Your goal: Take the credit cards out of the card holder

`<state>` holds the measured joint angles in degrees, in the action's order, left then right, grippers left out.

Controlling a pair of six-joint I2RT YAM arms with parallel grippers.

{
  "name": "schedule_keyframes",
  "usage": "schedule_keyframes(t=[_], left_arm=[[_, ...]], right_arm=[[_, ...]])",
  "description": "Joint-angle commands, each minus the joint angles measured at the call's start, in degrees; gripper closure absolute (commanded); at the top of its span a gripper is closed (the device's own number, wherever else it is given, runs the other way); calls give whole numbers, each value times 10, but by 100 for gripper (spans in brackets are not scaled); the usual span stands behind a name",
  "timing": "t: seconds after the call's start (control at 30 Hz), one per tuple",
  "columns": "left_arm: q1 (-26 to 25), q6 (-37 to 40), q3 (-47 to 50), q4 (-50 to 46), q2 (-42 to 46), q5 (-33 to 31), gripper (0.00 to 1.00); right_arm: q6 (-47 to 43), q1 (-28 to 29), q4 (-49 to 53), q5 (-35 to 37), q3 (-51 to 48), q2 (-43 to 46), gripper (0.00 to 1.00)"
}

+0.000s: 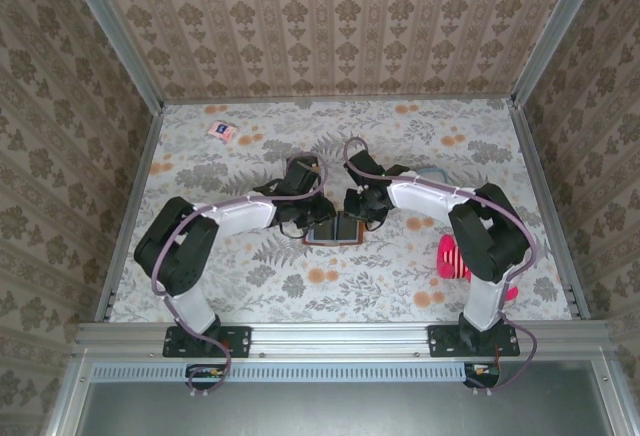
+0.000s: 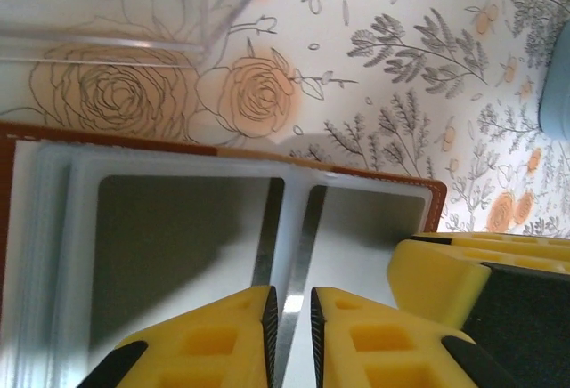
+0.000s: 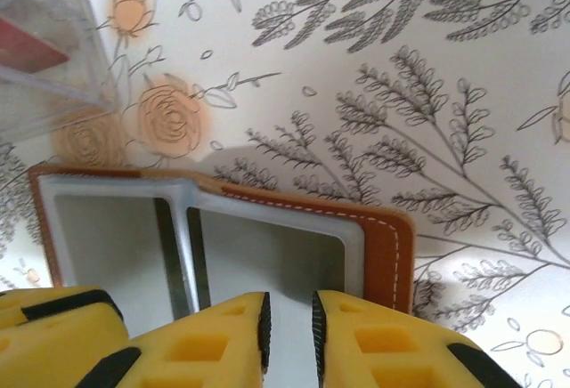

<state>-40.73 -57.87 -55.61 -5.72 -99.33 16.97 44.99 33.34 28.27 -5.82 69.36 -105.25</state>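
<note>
The card holder (image 1: 335, 228) lies open at the middle of the floral counter (image 1: 250, 286), the left pincer (image 2: 292, 306) over its middle fold and the right pincer over its right half, both narrowly parted, whether pinching anything I cannot tell

My left arm (image 1: 235, 214) and right arm (image 1: 430, 194) have white links and black joints, each with a purplish cable (image 1: 157, 261). My fingers (image 2: 214, 339) are yellow with square hollows and black pads (image 2: 270, 326). My black base plates (image 1: 207, 340) sit on the metal rail (image 1: 340, 334).
</note>
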Motion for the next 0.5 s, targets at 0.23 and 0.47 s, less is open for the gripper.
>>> schedule_keyframes(t=[0.23, 0.47], left_arm=[[11, 67, -45, -2, -43, 80, 75], [14, 80, -48, -46, -48, 68, 78]], right_arm=[[-39, -19, 8, 12, 13, -8, 69], [-32, -18, 40, -22, 15, 5, 72]])
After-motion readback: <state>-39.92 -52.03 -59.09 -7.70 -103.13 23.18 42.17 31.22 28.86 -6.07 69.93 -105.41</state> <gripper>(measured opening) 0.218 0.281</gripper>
